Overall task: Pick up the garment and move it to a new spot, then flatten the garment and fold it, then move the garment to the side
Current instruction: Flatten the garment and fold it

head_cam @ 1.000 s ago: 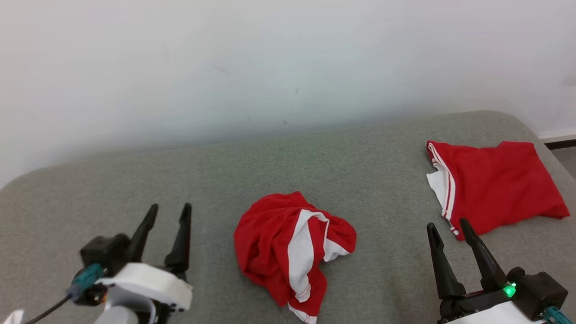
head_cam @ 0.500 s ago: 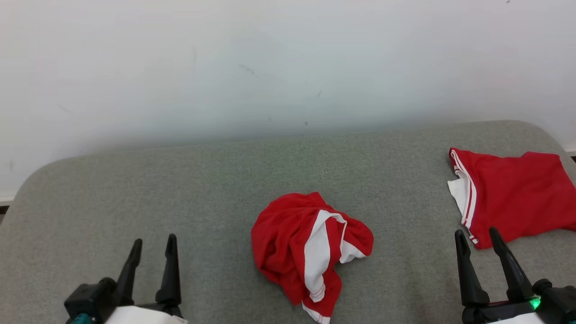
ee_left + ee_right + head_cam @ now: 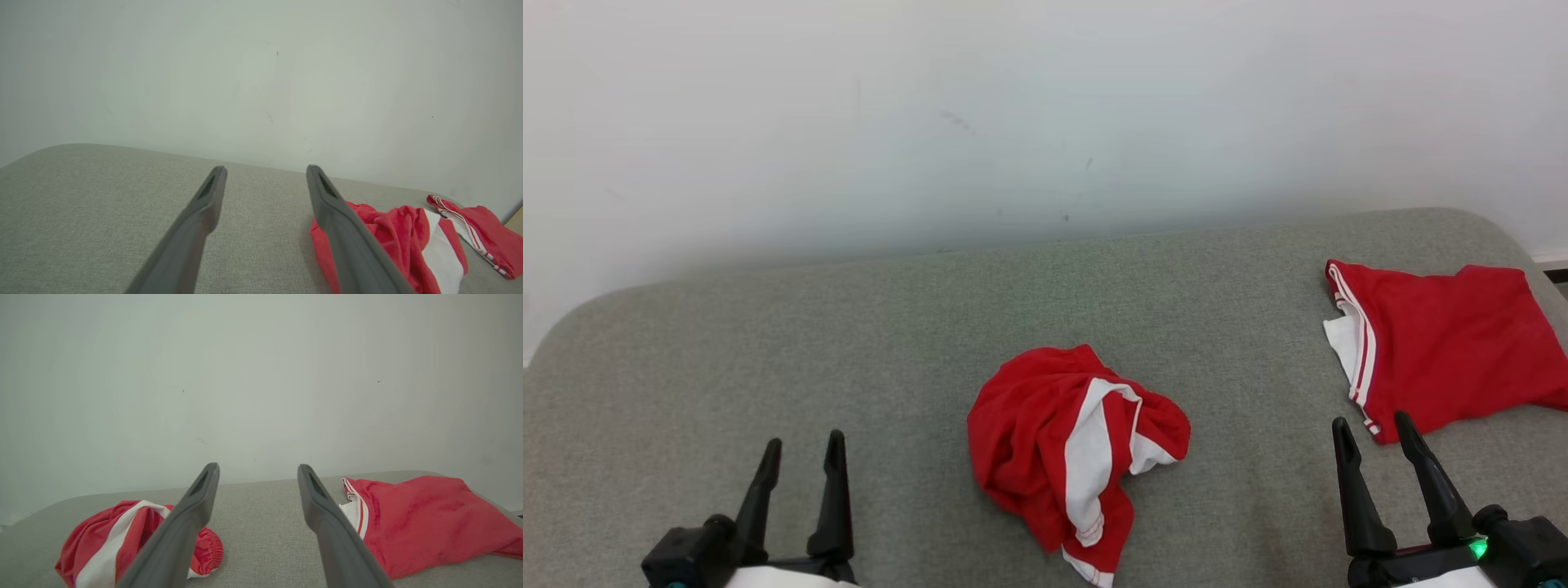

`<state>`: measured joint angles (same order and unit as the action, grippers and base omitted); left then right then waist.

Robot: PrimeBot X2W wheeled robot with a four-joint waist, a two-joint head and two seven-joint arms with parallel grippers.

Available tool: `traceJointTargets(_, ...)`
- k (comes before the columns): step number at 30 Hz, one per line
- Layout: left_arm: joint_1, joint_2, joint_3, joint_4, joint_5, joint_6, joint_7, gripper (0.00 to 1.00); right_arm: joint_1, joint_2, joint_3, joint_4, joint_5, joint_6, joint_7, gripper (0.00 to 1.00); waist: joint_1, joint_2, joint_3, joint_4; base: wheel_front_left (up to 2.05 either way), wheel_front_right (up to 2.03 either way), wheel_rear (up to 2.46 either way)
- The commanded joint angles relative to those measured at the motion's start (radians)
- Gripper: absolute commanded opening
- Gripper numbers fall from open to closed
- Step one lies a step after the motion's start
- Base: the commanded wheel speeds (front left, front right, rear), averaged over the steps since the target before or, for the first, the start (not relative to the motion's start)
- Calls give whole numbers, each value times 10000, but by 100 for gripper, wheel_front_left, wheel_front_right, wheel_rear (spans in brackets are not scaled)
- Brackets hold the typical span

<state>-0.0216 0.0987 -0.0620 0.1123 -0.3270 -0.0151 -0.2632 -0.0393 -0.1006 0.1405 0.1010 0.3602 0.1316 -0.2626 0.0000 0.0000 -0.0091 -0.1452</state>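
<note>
Jaws both sides spread wide, empty; crumpled red-white garment [image 3: 1033, 433] on coarse-woven grey cushion [image 3: 849, 343]

place: plain indoor room; I cannot tell home from lab | evidence: bare, lightly scuffed white wall [image 3: 1045, 106] ahead of me | grey fabric-covered bench [image 3: 849, 343] with rounded corners against it

Head view: we look forward and down from high over the grey cushion [image 3: 849, 343], facing the white wall [image 3: 1013, 98].
Left wrist view: we sit low, near the cushion, sighting along the left gripper [image 3: 266, 167] at the wall.
Right wrist view: likewise low, along the right gripper [image 3: 258, 465].
Shared ground: all three views hold the crumpled garment [image 3: 1070, 449] and the folded garment [image 3: 1445, 343].
</note>
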Motion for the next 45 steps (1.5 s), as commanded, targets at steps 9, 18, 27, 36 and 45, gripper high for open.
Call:
traceJointTargets(9, -18, -275, 412, 241, 396, -416, -9, 100, -124, -53, -11, 75, -6, -20, -22, 100, 0, 0, -43, -25, 0, 0, 0)
traceJointTargets(18, -97, -408, 409, 355, 503, -642, -10, 100, -195, -213, 335, 524, 206, -21, -19, 100, 0, 0, -57, 122, 0, 0, 0)
traceJointTargets(27, -203, -448, 172, 473, 493, -761, -5, 100, -1425, -937, 1617, 2526, 1148, -21, 973, 100, 0, 0, 149, 997, 0, 0, 0)
traceJointTargets(36, -539, -458, 36, 616, 530, -835, -4, 100, -2975, -1560, 2397, 4398, 2608, -20, 2355, 100, 0, 0, 664, 2305, 0, 0, 0)
traceJointTargets(45, -716, -459, -38, 735, 359, -869, -4, 100, -3767, -1967, 3144, 5525, 4016, -20, 3696, 100, 0, 0, 874, 3141, 0, 0, 0)
